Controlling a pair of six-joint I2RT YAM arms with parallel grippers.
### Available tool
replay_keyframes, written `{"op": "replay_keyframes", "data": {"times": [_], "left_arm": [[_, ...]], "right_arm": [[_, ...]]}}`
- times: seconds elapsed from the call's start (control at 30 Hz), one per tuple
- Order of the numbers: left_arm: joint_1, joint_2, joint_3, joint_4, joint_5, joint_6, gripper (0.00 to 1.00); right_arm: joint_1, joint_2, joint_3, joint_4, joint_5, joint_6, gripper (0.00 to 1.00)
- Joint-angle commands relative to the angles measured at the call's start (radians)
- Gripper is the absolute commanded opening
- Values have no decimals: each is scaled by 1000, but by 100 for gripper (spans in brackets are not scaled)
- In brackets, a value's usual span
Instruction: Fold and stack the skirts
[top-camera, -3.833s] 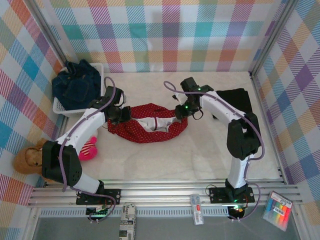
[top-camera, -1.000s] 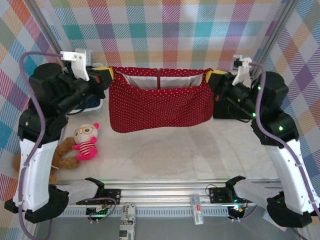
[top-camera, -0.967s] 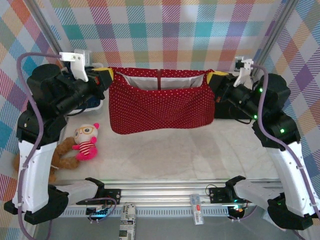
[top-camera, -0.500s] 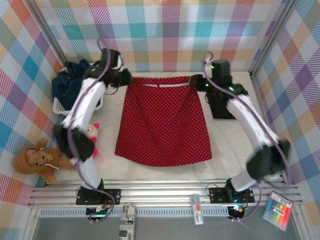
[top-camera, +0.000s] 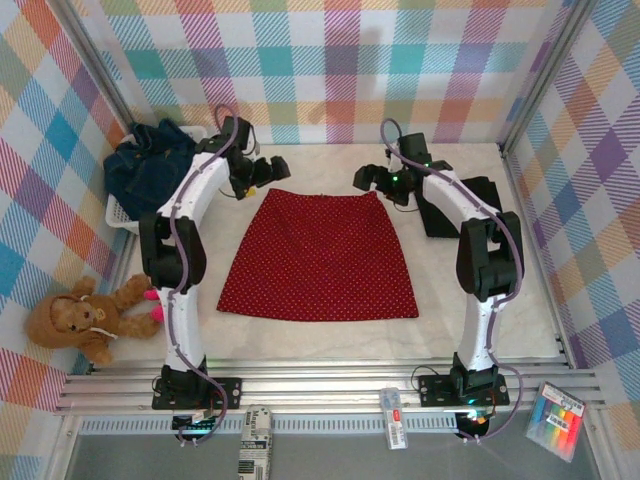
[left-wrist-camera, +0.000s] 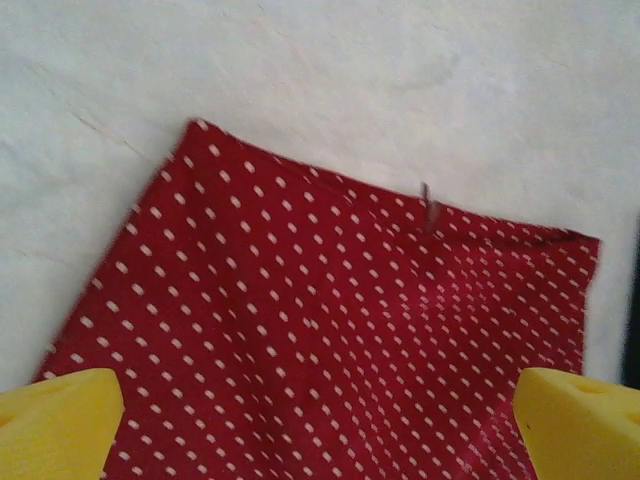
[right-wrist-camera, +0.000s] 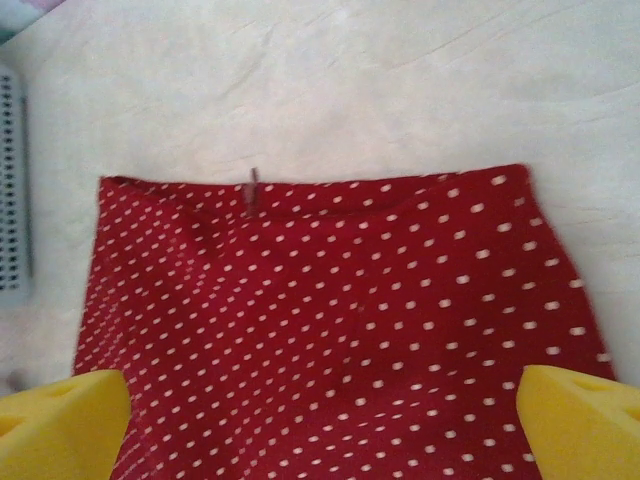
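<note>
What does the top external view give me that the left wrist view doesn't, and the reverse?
Top external: the whole red skirt, denim skirts in the basket, the black skirt, a plush toy. Left wrist: the small waistband loop up close, yellow fingertips at the frame's lower corners. Both: the red skirt flat on the table.

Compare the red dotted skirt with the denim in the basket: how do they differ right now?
The red dotted skirt lies spread flat on the table; the denim sits bunched in the basket. The skirt is red with white dots; the denim is plain dark blue. Neither is folded yet.
</note>
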Motion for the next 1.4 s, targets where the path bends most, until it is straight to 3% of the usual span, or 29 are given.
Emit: {"op": "replay_keyframes", "data": {"times": [0.0, 0.1, 0.27, 0.33, 0.4, 0.47, 0.53, 0.73, 0.9, 1.07, 1.27, 1.37], "left_arm": [[-20, -34, -129, 106, 162, -64, 100], [-31, -4, -145, 132, 204, -67, 100], [-28, 141, -14, 167, 223, -52, 100], [-23, 228, 72, 175, 222, -52, 100], [-19, 311, 160, 174, 186, -50, 100], [-12, 389, 226, 132, 42, -63, 100], [7, 434, 229, 110, -44, -110, 100], [43, 445, 118, 211, 5, -175, 100], [41, 541, 277, 156, 27, -136, 100], [33, 728, 607, 90, 90, -134, 100], [-40, 802, 699, 306, 219, -234, 100], [-97, 807, 764, 354, 297, -229, 100]], "right_arm": [[6, 52, 12, 42, -194, 3, 99], [13, 115, 65, 70, -264, 17, 99], [20, 254, 194, 71, -289, 53, 99], [19, 296, 220, 98, -247, 75, 99], [15, 333, 252, 82, -126, 101, 99], [-5, 378, 292, 27, 13, 177, 99], [-32, 404, 290, 27, 24, 237, 99], [-43, 405, 242, 57, -36, 245, 99], [-40, 352, 126, 113, -68, 303, 99], [13, 187, -158, 299, -83, 458, 99], [174, -52, -516, 539, 24, 698, 99], [192, -151, -616, 552, 74, 745, 99]]}}
